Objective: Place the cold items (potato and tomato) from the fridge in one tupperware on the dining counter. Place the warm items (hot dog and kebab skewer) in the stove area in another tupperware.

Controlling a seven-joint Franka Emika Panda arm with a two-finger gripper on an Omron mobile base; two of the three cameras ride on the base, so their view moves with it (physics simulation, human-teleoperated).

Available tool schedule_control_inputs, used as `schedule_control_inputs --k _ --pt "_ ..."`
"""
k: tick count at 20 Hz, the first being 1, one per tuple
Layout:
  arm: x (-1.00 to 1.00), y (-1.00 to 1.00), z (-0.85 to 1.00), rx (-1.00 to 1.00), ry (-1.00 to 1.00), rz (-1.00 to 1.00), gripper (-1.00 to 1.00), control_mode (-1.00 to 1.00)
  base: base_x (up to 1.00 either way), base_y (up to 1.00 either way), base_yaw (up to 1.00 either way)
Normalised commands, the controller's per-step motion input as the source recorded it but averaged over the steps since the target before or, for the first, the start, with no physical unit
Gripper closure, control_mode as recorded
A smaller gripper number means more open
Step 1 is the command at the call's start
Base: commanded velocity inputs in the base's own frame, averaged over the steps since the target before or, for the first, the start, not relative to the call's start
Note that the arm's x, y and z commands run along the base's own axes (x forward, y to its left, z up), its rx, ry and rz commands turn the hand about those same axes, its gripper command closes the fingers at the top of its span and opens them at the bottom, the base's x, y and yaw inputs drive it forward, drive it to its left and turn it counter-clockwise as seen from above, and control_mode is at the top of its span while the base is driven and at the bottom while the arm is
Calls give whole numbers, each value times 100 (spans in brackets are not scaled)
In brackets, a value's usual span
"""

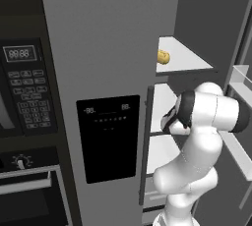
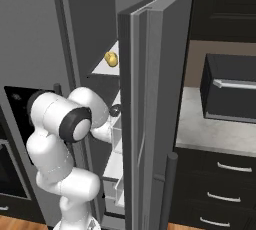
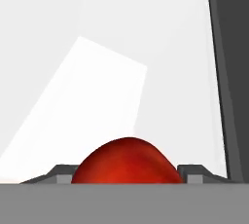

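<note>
In the hand view you see the tomato lying on a white fridge shelf, set between the two fingertips of the claw. Whether the tips press the tomato or stand just beside it, you cannot tell. In the left base view the arm reaches into the open fridge at its middle shelf. The potato rests on the upper shelf, at its front left edge.
</note>
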Motion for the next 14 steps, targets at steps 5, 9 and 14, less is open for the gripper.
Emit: schedule_control_inputs --k 5,9,14 --pt "-43 16 64 0 -15 0 100 -100 0 0 0" --pt "-17 4 99 19 10 0 100 -100 0 0 0" --pt "0 13 93 37 38 0 100 -100 0 0 0"
